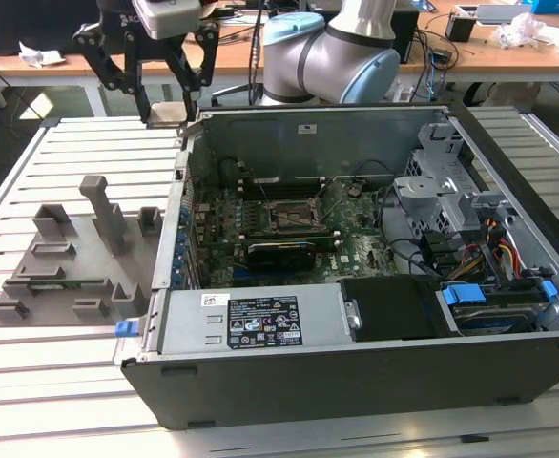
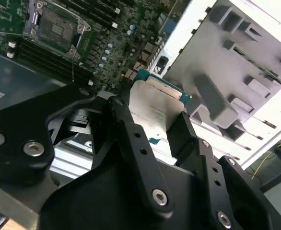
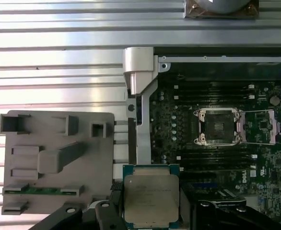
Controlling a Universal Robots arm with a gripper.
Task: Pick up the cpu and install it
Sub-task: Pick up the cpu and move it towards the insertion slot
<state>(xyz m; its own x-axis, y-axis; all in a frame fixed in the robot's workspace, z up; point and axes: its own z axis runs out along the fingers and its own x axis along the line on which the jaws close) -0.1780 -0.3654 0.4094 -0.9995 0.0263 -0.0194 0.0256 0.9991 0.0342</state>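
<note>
Here, the gripper clamps the cpu by two edges, jaws closed just to its width, hanging over the case wall. Such a thin grip could let it tilt or slip, and a skewed cpu could bend pins in the socket beyond.

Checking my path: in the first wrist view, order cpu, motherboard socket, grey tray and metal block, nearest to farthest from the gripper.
1. cpu: held in the gripper.
2. motherboard socket, inside the case, and grey tray, on the table outside it: too close to call.
3. metal block: beyond the case.
</note>
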